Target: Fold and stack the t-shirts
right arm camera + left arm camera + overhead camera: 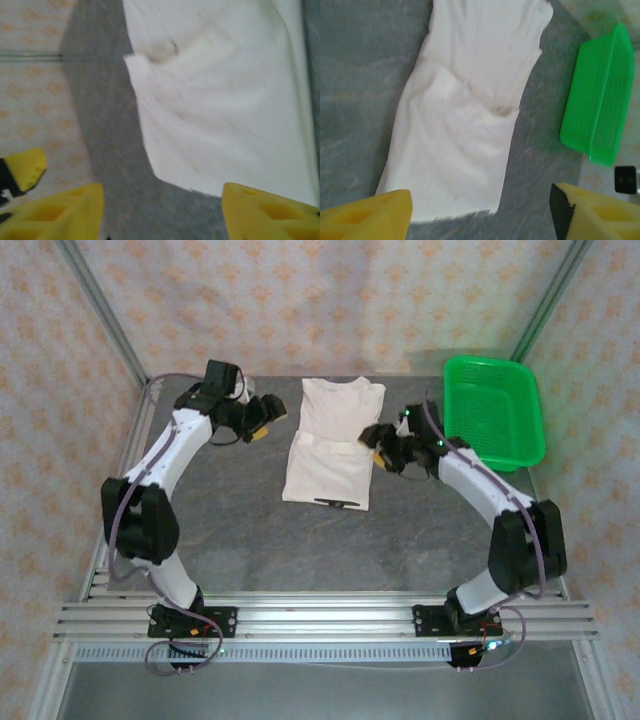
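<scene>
Folding crosswise seems next, though the wrist views blur. The t-shirt (333,445) lies as a long strip mid surface (230,530), between left tool (266,422) and right tool (377,443), both gaping, empty. Pinch both near hem corners evenly, lift together, and lay them at the collar.

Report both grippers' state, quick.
Left gripper: open, holding nothing.
Right gripper: open, holding nothing.

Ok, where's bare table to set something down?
Widest bare table lies between the shirt's near hem and the arm bases. Smaller patch: between left arm and shirt. Crowded between shirt and basket, around the right arm.
</scene>
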`<action>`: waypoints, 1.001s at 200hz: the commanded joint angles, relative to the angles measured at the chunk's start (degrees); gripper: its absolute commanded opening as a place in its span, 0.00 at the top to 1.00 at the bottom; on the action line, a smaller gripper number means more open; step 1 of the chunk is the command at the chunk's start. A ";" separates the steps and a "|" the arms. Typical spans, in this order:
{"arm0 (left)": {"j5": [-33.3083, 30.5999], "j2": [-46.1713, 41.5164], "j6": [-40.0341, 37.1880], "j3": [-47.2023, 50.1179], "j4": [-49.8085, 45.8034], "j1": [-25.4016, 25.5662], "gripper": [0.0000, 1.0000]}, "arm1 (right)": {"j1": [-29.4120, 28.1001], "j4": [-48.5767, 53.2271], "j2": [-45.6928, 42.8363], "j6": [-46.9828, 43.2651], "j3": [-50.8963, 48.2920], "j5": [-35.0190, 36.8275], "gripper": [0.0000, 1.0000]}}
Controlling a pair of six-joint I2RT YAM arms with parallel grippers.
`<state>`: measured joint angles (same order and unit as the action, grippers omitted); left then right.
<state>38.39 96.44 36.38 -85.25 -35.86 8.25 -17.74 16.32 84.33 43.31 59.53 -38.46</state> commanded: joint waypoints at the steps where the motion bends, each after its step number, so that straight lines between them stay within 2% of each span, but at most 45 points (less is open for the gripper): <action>1: 1.18 -6.45 -2.55 8.76 2.37 0.09 0.21 | -1.07 -0.47 -7.77 0.61 -9.38 4.06 0.30; 34: 2.68 -13.73 -0.70 22.98 6.86 0.18 0.18 | -4.18 -3.85 -14.86 4.47 -20.43 6.07 0.28; 82: 9.00 -12.09 4.36 34.57 18.32 1.14 0.26 | -6.34 -17.27 -15.64 11.87 -30.10 6.63 0.31; 127: 9.87 -7.32 4.67 34.54 20.02 2.49 0.30 | -6.48 -25.35 -10.92 14.67 -31.38 6.81 0.36; 200: 8.72 -1.63 3.93 33.56 20.03 3.86 0.34 | -6.56 -31.14 -0.65 16.28 -28.05 6.63 0.40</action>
<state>46.72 93.21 40.51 -50.52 -17.63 11.31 -23.86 -10.22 81.56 58.48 28.97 -32.93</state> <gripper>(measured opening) 0.665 0.607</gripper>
